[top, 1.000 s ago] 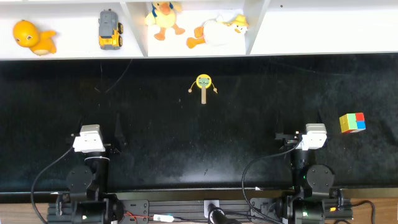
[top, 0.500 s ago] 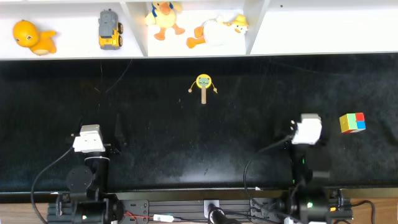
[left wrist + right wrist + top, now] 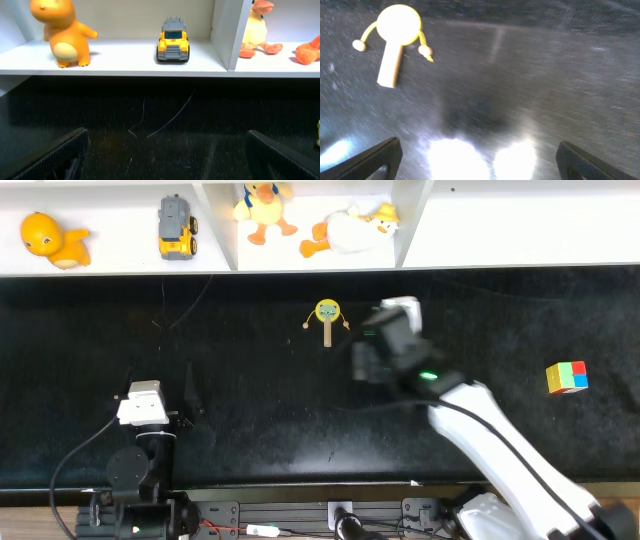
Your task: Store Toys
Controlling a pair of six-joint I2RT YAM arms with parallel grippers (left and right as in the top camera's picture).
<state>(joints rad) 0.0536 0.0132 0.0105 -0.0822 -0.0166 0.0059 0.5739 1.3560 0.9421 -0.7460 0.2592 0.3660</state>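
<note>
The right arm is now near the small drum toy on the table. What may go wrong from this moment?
1. The rattle drum lies flat, and the open right gripper is off to one side of it, not over it; closing too early might only push it or catch a bead cord.
2. The middle shelf compartment already holds a yellow plush duck and a white plush duck, so placing the toy there could knock them.

A wide black shiny table top [image 3: 250, 400] carries a few thin pale curved lines [image 3: 165, 117], scratches or threads I cannot tell, and a brown wooden strip [image 3: 30, 515] shows along its front edge.
</note>
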